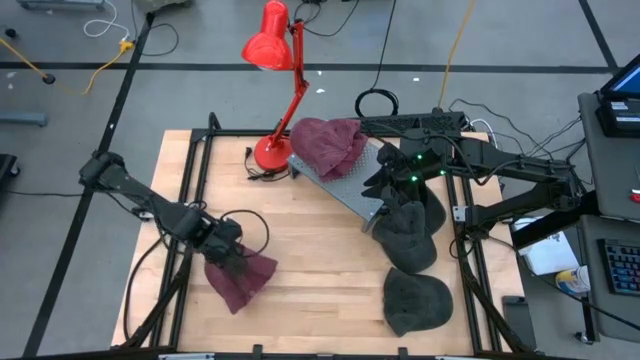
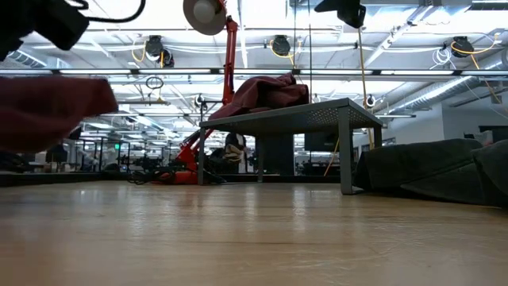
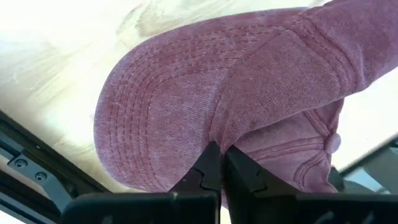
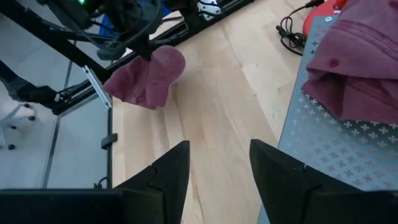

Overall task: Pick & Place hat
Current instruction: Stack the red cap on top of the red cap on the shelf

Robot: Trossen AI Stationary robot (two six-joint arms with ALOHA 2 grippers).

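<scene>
Maroon hat [image 1: 243, 279] hangs clear of the desk [image 1: 320, 260] at its near-left, pinched in the left tool [image 1: 228, 256], jaws clamped tight on the fabric. Looks like the carry step w/ hat lifted; next move prob. needs a swing right & far to the grey perforated stand [image 1: 352, 188], where another maroon hat [image 1: 328, 145] already sits, then let go. Right tool [image 4: 217, 162] waits over the stand w/ fingers apart, holding nothing; three dark caps [image 1: 415, 270] lie on the right.
</scene>
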